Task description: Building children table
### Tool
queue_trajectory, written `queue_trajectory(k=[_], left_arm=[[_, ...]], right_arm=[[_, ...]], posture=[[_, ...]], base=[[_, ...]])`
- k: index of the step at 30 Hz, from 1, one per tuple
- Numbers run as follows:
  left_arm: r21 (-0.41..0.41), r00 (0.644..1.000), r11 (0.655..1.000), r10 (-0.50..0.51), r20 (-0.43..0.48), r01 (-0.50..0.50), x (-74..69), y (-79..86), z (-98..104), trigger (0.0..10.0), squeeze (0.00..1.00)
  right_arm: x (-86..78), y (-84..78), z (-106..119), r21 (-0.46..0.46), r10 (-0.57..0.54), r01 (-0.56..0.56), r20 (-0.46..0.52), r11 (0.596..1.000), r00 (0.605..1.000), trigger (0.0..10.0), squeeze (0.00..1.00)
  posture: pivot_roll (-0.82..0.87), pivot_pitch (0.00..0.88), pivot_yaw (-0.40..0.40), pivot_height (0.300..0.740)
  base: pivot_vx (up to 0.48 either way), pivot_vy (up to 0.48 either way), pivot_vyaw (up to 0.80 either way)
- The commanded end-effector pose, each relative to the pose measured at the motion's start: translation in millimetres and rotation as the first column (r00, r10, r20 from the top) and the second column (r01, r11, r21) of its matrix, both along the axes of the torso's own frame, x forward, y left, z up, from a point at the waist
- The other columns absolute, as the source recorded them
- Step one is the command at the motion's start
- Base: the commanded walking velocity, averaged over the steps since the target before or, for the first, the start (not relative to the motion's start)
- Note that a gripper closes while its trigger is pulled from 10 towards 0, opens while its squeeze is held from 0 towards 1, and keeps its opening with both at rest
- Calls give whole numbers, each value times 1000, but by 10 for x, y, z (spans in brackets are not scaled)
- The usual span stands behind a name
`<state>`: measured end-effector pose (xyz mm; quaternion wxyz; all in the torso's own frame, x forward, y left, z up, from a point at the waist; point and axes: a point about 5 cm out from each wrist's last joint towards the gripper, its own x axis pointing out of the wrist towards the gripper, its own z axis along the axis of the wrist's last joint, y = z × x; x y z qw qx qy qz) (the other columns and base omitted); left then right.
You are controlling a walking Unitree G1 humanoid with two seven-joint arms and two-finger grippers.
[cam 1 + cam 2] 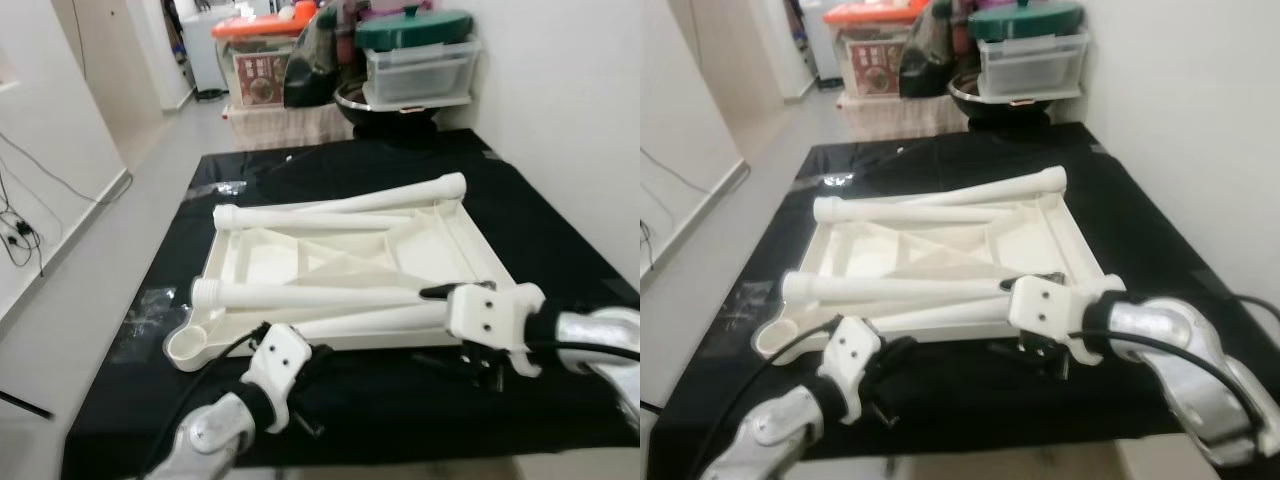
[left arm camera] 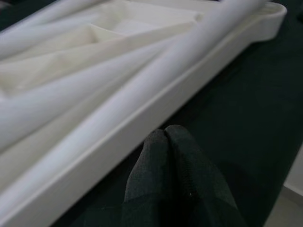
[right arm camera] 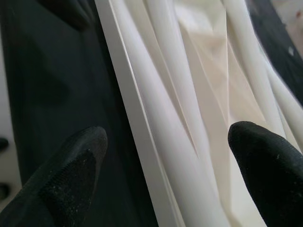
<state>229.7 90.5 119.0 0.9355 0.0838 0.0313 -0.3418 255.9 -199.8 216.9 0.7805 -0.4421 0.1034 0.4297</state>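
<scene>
With the right gripper [image 3: 165,175] spread across the nearest leg [image 1: 330,322] at 5 o'clock of the upturned tabletop [image 1: 262,262] – the left gripper [image 2: 173,142] pressed together beside its rim – a shallow grab could roll the leg away.

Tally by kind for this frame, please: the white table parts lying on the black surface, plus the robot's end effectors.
White table legs: 4, lying loose on the tabletop
White tabletop: 1, underside up
Left end effector: 1, fingers shut
Right end effector: 1, fingers open
Total: 7
</scene>
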Motion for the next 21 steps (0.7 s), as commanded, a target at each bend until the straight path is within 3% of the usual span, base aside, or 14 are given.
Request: queue_trajectory(k=[1, 6, 10, 14, 16, 18, 21], left_arm=[[4, 999, 1000, -23, -29, 23, -49, -17, -35, 10000, 0], [2, 999, 1000, -23, -44, 23, -81, 5, -43, 10000, 0], [23, 996, 997, 81, -34, -80, -111, 97, -40, 10000, 0], [39, 995, 995, 89, -54, -87, -225, 133, -59, 10000, 0], [38, 994, 996, 87, -72, -84, -273, 141, -73, 10000, 0], [-7, 992, 1000, 19, -121, -20, -353, 101, -90, 10000, 0], [-25, 992, 1000, -11, -129, 8, -376, 76, -87, 10000, 0]], right_arm=[[52, -44, -47, -28, -39, 38, -17, 999, 999, 10000, 0], [62, -46, -43, -56, -33, 31, -37, 998, 999, 10000, 0], [134, 138, 21, -19, -2, 0, -106, 1000, 994, 10000, 0], [212, 259, 94, 0, 66, -67, -122, 998, 990, 10000, 0], [271, 290, 127, -35, 89, -95, -134, 995, 987, 10000, 0], [342, 248, 105, -160, 69, -98, -180, 982, 981, 10000, 0], [424, 229, 112, -219, 46, -87, -190, 972, 981, 10000, 0]], posture=[[-117, 48, 46, 740], [-117, 50, 46, 740], [-115, 72, 43, 740], [-107, 84, 37, 740], [-105, 85, 36, 740], [-107, 78, 25, 740], [-117, 81, 17, 740]], base=[[0, 0, 0], [0, 0, 0], [0, 0, 0], [0, 0, 0], [0, 0, 0], [0, 0, 0], [0, 0, 0]])
